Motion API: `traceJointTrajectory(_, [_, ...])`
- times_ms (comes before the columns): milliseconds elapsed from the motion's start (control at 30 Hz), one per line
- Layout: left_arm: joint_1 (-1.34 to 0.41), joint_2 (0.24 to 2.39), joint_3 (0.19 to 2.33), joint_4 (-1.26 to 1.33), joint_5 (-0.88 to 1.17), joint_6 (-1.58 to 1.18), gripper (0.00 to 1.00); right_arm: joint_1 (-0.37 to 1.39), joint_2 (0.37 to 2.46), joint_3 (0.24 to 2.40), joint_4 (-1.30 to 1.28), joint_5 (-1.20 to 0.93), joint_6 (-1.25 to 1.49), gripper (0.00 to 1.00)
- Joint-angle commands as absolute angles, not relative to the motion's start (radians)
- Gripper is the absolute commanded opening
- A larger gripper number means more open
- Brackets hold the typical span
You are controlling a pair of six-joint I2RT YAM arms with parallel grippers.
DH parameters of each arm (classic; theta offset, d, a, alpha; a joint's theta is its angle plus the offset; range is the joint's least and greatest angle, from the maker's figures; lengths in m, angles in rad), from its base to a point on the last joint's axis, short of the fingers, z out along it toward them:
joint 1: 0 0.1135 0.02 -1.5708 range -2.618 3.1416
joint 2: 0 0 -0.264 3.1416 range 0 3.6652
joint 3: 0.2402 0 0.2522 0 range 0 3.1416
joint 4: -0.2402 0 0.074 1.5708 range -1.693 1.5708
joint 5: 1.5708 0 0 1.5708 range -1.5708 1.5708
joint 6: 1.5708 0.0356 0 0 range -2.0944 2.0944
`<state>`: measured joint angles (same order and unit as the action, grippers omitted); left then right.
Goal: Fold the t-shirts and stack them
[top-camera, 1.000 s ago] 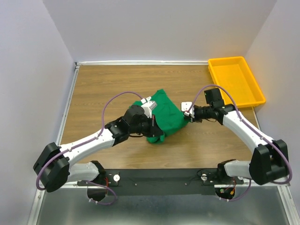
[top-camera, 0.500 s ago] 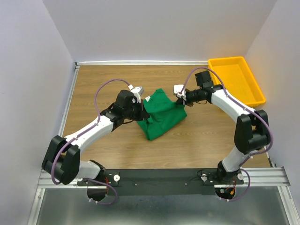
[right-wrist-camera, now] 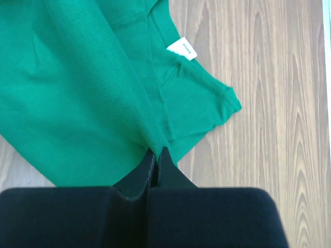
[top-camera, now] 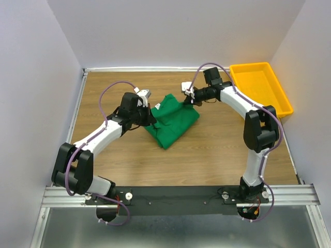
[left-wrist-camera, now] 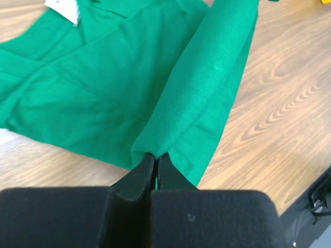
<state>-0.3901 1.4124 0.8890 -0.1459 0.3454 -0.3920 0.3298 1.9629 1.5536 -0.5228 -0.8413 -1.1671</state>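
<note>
Clamps tight, at the left gripper (left-wrist-camera: 155, 157), on a taut fold of the soft knit green t-shirt (top-camera: 173, 120); clamps likewise, at the right gripper (right-wrist-camera: 156, 153), on another fold. Spreads rumpled beyond both fingertips across the grained wooden table (top-camera: 217, 150), white label (right-wrist-camera: 182, 49) showing.

Plain pale walls (top-camera: 176, 31) with a faint lilac cast close in a wood-grain bench (top-camera: 217, 155) on three sides, a white strip (top-camera: 155, 68) edging its far side and an aluminium rail (top-camera: 295, 194) along its near edge, all under soft, even light.
</note>
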Motion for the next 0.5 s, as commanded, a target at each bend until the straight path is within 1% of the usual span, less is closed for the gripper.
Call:
traceJointTrajectory(0, [-0.354,1.408,0.891,-0.138,0.371,-0.365,0.00,0.351,2.022,1.620,-0.525,-0.870,-1.135,0.01])
traceJointTrajectory(467, [-0.284,1.480,0.876,-0.091,0.387,-0.362,0.00,0.390,2.194,1.828,-0.523,-0.827,-1.028,0.04])
